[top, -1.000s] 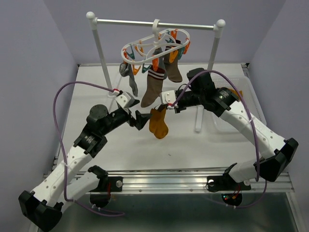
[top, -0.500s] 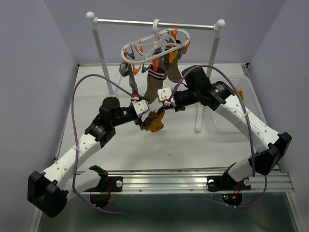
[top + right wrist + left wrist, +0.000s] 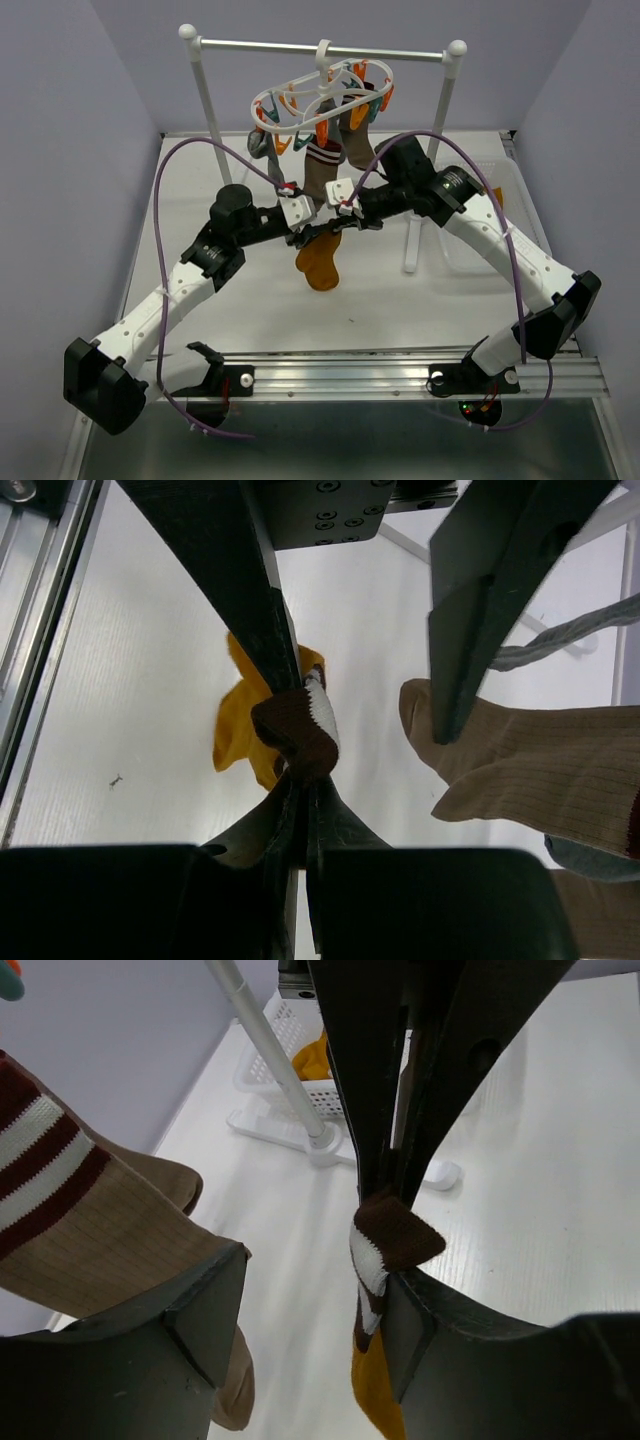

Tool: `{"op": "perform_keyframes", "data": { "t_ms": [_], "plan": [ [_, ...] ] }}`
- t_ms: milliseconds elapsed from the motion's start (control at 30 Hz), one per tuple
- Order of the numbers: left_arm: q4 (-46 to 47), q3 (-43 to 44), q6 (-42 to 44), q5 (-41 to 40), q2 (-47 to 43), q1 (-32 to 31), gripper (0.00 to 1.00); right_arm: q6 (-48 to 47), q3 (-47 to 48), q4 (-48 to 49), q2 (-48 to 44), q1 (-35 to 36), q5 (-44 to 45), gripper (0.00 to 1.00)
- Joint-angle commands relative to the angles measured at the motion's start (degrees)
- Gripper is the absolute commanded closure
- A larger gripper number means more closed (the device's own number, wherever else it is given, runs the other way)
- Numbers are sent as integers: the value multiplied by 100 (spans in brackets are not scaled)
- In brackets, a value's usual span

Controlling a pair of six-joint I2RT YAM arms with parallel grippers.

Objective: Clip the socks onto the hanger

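Mustard sock (image 3: pixel 320 265) hangs vertical, toe down, brown cuff (image 3: pixel 295 730) pinched in right pincer (image 3: pixel 303 785); left pincer (image 3: pixel 315 1270) part-open astride cuff.

The hanger (image 3: pixel 322 100) is hanging on the far rack (image 3: pixel 260 45), socks (image 3: pixel 320 172) dangling beneath. Nearer, another sock (image 3: pixel 320 260) is hanging between the left gripper (image 3: pixel 308 238) and right gripper (image 3: pixel 338 222).
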Motion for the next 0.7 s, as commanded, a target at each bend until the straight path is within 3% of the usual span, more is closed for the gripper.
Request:
{"op": "perform_keyframes", "data": {
  "t_ms": [0,33,100,133,167,200,233,333,400,433,500,667],
  "plan": [
    [175,285,234,373,-10,-71,40,282,282,112,25,35,-183,99],
    [166,276,270,408,-19,-88,45,344,282,147,25,35,-165,99],
    [166,241,305,496,-63,-115,72,458,212,340,-10,35,-60,98],
    [166,232,314,531,-89,-115,73,537,186,419,-10,35,-7,96],
    [183,197,314,619,-133,-124,95,651,159,498,-54,35,150,94],
    [227,162,314,637,-177,-132,100,713,124,560,-80,35,238,91],
    [280,127,218,637,-203,-124,100,775,80,770,-115,35,431,78],
    [622,-83,-1,585,-379,-124,100,995,-288,1166,-361,35,713,62],
    [963,-294,-379,427,-537,-124,100,1135,-666,1605,-633,35,1029,42],
    [1061,-356,-528,348,-581,-124,100,1197,-780,1868,-721,35,1143,21],
    [1185,-453,-966,155,-695,-124,100,1276,-974,2080,-906,35,1460,0],
    [1580,-717,-1820,-109,-880,-124,100,1512,-1071,2580,-1372,35,2371,0]
  ]
}}
